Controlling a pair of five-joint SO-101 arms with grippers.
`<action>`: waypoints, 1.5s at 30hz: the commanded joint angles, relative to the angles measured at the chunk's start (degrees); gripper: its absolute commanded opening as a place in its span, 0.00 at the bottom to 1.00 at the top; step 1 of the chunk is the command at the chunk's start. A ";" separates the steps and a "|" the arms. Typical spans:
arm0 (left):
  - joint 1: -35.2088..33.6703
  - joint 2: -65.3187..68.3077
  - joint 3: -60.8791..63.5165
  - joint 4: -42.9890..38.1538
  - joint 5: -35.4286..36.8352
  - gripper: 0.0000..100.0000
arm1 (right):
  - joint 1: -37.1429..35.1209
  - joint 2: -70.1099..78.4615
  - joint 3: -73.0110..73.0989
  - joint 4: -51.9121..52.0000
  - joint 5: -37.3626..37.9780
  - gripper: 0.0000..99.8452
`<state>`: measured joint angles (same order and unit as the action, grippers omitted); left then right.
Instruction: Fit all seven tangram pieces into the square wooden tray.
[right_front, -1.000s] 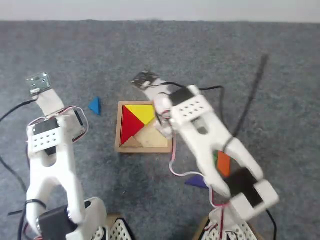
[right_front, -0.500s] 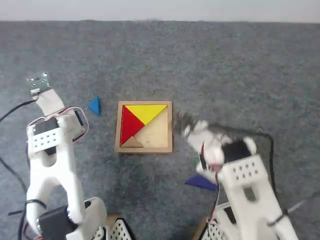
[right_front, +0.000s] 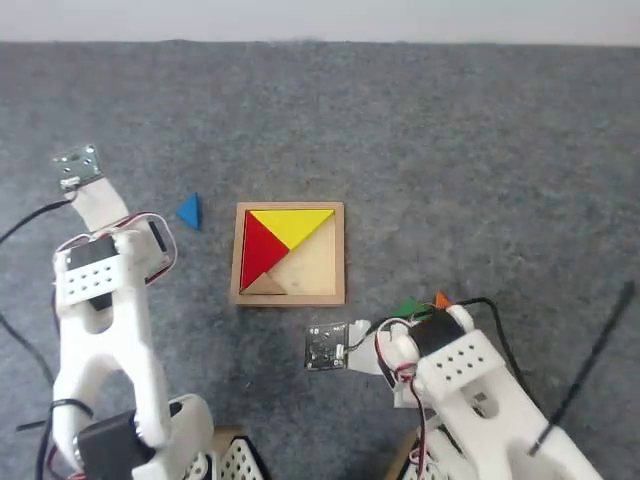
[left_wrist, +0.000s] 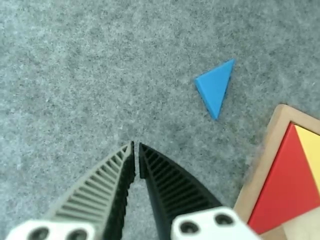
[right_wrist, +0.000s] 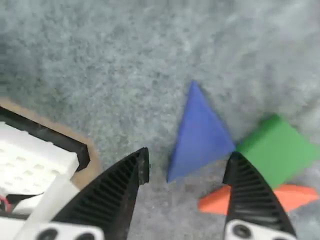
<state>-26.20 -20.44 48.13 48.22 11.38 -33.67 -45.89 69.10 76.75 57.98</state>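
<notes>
Jaws on the right arm (right_front: 470, 372) stand wide apart around the dark-blue triangle (right_wrist: 200, 135); left jaws pinched together, empty.

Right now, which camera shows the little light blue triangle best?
The left wrist view: the light blue triangle lies whole and close on the carpet, just ahead of the left gripper. The high view shows it smaller, left of the tray.

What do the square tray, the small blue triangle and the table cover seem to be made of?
Square tray: pale bare wood, by its tan rim.
Small blue triangle: probably painted wood or plastic; smooth, even matte colour.
Table cover: grey felt or short carpet, by its fuzzy fibres.
</notes>
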 joint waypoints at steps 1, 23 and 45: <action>0.26 -0.26 -0.40 -1.23 -0.62 0.02 | -0.13 4.97 4.66 -9.27 1.32 0.26; 0.18 -0.26 -0.40 -1.14 -0.62 0.02 | 0.13 3.12 6.42 -14.46 0.88 0.26; 0.18 -0.26 -0.40 -1.32 -0.62 0.02 | -3.47 3.38 6.07 -16.22 1.14 0.30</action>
<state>-26.29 -20.44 48.13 47.87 11.38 -34.11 -41.93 76.04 61.98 58.59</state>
